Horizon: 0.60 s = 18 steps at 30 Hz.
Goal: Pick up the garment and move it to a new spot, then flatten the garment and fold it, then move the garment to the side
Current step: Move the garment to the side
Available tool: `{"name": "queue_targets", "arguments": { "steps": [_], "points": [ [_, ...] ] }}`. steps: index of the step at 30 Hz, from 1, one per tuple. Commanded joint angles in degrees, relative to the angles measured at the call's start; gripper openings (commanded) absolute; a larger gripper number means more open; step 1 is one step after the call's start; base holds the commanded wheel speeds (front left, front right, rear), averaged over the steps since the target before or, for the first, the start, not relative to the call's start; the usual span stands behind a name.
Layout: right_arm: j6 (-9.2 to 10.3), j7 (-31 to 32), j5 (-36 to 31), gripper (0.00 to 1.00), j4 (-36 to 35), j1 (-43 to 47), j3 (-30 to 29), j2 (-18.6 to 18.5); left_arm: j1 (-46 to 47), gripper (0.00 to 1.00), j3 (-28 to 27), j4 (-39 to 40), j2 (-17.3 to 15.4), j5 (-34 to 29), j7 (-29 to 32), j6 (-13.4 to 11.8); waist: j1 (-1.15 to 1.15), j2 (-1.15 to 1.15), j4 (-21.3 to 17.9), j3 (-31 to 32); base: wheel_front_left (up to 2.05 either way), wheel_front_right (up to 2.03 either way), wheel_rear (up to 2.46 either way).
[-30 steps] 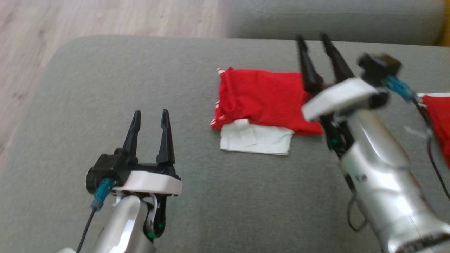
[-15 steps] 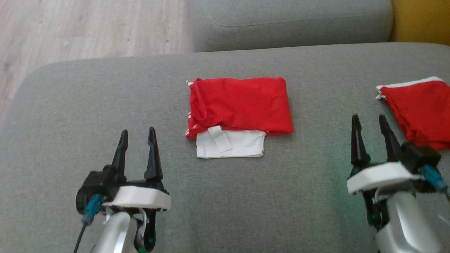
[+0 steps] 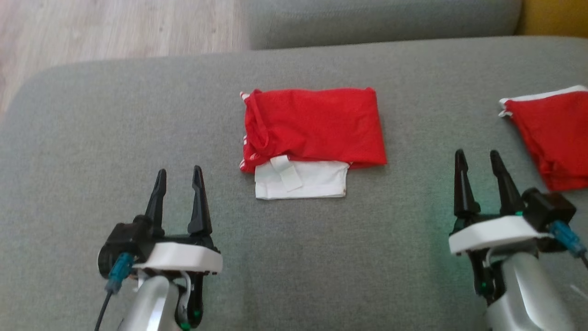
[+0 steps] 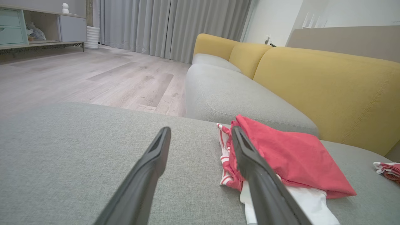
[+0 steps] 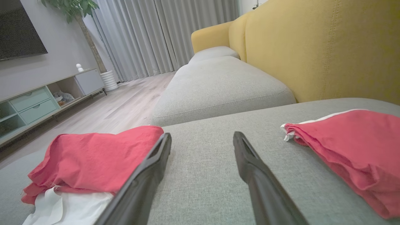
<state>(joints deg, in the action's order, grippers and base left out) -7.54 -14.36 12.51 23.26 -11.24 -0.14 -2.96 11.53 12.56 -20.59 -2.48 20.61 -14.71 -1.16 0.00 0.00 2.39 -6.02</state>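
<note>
Grey sofa (image 3: 92,138) cushion carries everything. Folded garment (image 3: 317,124) lies mid-cushion, red over white, between both arms & clear of them. 2nd garment (image 3: 551,138) sits far R. L gripper (image 3: 179,171) & R gripper (image 3: 477,153) are both spread, empty. Risk: pinching only the top layer likely undoes the fold; dragging it R could pile it onto the 2nd garment.

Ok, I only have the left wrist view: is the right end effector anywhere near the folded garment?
Observer: No. From the head view the right end effector is open, empty and well apart from the folded garment, off to its right.
Operator: And the red scrap at my right edge?
Observer: A second red garment, lying on the sofa cushion just right of that end effector.
</note>
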Motion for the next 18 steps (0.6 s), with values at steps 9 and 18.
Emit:
{"name": "queue_targets", "arguments": {
  "steps": [9,18],
  "points": [
    [0.05,2.69,-1.58,1.00,0.34,-9.07,1.57,0.08,6.31,1.00,0.33,3.02,-0.40,0.19,-0.29,-0.04,0.00,0.00,3.75,-6.87,0.00,0.00,0.00],
    [0.05,10.41,0.34,1.00,10.12,-17.82,3.43,0.08,8.78,1.00,3.22,3.38,-0.40,1.78,-0.29,-0.77,0.00,0.00,7.58,-9.98,0.00,0.00,0.00]
  ]
}}
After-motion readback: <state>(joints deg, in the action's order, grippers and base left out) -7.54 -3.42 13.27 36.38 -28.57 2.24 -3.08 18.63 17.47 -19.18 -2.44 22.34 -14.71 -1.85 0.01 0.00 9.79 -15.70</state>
